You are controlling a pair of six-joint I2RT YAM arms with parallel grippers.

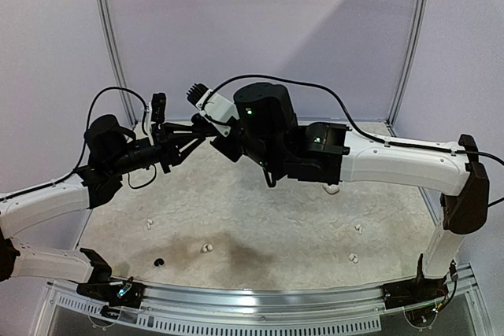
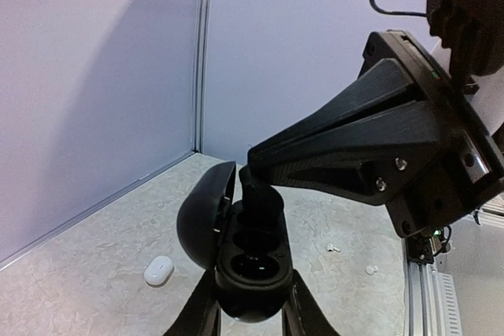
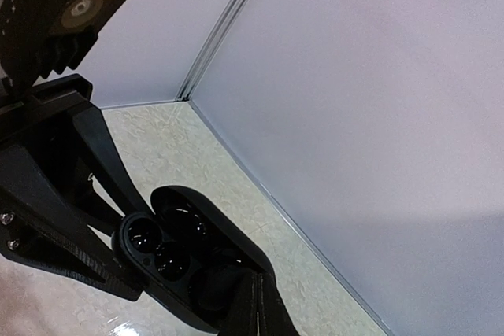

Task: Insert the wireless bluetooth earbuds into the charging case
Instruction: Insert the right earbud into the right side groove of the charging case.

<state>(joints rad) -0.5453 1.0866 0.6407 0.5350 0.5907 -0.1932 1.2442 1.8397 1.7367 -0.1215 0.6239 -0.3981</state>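
Both arms meet mid-air: left gripper point(image 2: 250, 308) clamps the open case point(image 2: 252, 261); right gripper point(image 2: 256, 182), tips nearly together, dips into it, load unclear.

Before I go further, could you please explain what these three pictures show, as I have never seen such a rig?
These are two robot arms on a table, each ending in a two-finger gripper. The top view looks down from behind them; the other two come from cameras on the wrists. The left gripper holds an open black charging case. The right gripper has its tips at the case; whether it pinches anything is unclear. Small white earbuds and a black earbud lie on the table.
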